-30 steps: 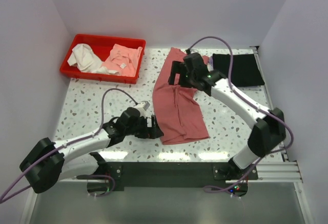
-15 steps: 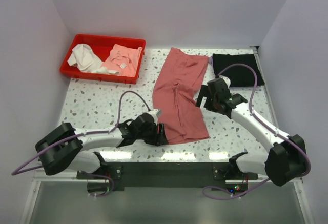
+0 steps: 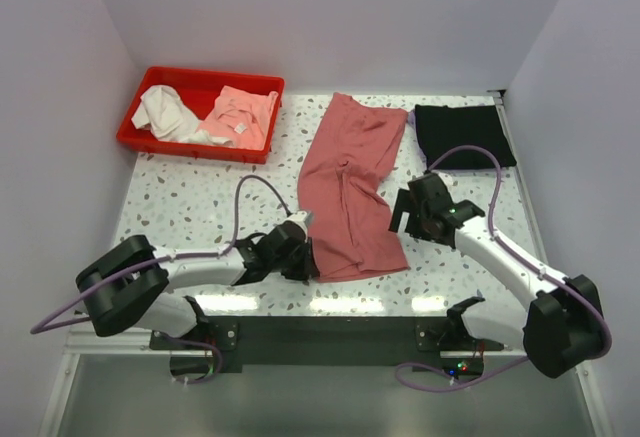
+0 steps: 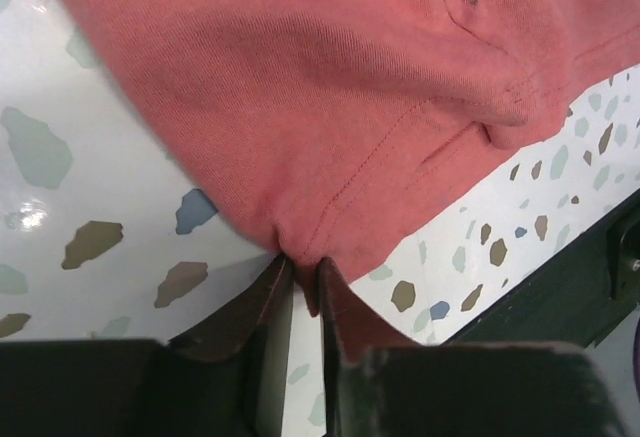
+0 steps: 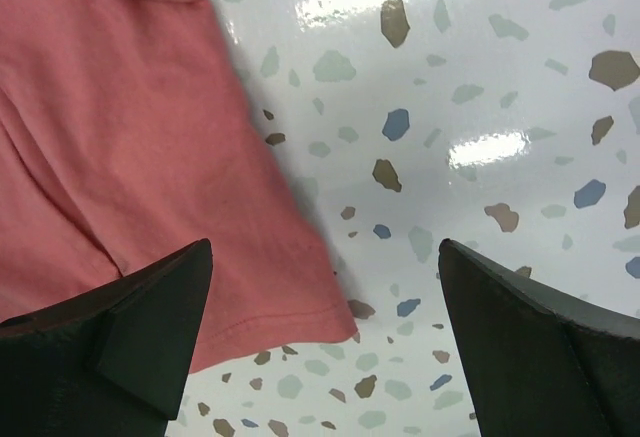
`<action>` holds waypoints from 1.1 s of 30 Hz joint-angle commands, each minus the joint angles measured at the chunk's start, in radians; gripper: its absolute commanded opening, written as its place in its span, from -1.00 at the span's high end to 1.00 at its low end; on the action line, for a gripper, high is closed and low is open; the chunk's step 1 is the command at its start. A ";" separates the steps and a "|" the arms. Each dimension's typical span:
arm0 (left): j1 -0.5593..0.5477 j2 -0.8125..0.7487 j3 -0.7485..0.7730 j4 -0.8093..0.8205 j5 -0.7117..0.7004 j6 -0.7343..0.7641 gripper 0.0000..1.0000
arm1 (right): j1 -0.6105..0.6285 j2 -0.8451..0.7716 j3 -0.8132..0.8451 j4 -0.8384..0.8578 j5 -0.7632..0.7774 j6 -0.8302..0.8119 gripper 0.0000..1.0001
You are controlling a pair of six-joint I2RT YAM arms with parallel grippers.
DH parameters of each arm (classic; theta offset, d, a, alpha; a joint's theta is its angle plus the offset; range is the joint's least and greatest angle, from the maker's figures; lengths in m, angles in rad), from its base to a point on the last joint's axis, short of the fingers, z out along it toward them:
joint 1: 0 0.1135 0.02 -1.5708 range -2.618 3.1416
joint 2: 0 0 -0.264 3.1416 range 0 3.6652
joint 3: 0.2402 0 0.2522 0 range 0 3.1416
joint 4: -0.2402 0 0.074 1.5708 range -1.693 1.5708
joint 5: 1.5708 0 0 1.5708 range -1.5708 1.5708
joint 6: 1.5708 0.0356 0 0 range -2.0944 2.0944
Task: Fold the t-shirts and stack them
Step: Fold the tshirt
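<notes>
Jaws on left gripper [image 4: 303, 269] pinch just a hem corner of the rose-red t-shirt [image 4: 350, 87], those on right gripper [image 5: 325, 249] gape wide, empty, beside it; a one-sided pull may slip the cloth free.

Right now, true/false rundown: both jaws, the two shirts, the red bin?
1. The left jaws are shut on the rose-red shirt at its near-left corner. True.
2. The right jaws grip that shirt. False: they are open, holding nothing, by its near-right corner.
3. The black shirt lies at the far right of the table. True.
4. The rose-red shirt is stacked on the black one. False: they lie side by side.
5. The red bin is empty. False: it holds white cloth and pink cloth.
</notes>
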 commanded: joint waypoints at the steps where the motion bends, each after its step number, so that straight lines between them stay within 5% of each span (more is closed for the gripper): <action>1: -0.026 0.021 0.017 0.015 -0.003 0.003 0.71 | -0.002 -0.040 -0.007 -0.045 0.013 0.007 -0.98; 2: -0.035 0.020 0.017 -0.004 -0.004 0.004 1.00 | -0.002 -0.045 -0.010 -0.055 0.008 0.007 -0.98; 14: -0.044 -0.111 -0.022 -0.189 -0.070 -0.028 1.00 | -0.002 -0.101 -0.130 -0.130 -0.440 -0.090 -0.98; 19: -0.042 -0.132 -0.032 -0.183 -0.058 -0.032 1.00 | 0.000 -0.143 -0.188 -0.122 -0.496 -0.062 -0.93; 32: -0.042 -0.146 -0.045 -0.165 -0.030 -0.031 1.00 | 0.000 -0.124 -0.283 -0.018 -0.516 0.035 -0.15; 33: -0.042 -0.146 -0.045 -0.163 -0.030 -0.032 1.00 | -0.002 -0.123 -0.285 -0.009 -0.518 0.038 0.05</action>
